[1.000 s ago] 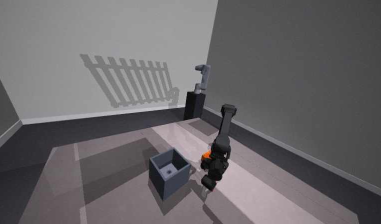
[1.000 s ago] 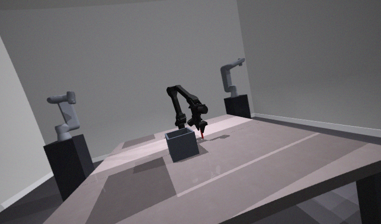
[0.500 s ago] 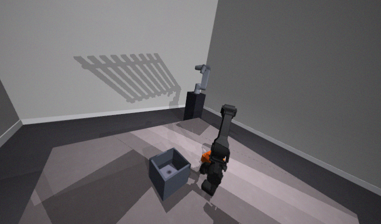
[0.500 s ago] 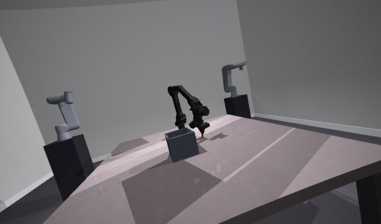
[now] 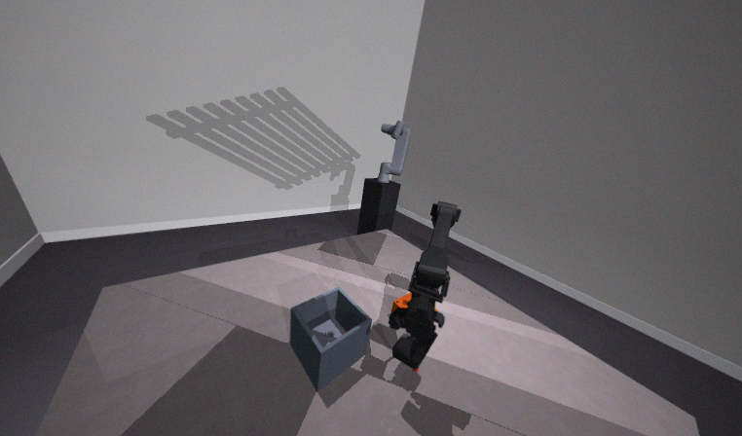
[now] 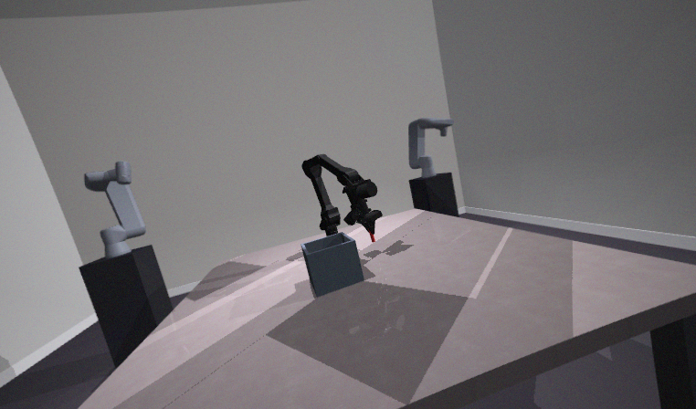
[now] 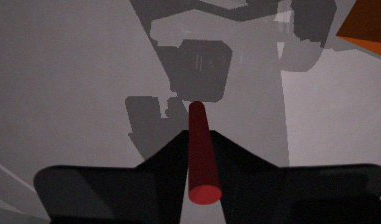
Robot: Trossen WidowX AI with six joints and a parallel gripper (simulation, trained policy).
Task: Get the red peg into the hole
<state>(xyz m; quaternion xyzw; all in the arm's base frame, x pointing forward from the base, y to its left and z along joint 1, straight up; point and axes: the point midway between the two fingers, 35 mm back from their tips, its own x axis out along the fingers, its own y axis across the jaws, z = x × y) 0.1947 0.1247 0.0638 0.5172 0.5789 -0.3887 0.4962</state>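
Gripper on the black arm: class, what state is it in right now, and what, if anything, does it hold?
Gripper: closed, holding the red peg between its fingers.

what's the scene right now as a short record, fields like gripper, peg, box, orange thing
gripper: closed on the peg, beside the box
red peg: between the fingers, outside the box
open box: blue-grey, on the table, plate at its bottom
orange object: partly hidden by the arm in the top view
peg touching table: cannot tell
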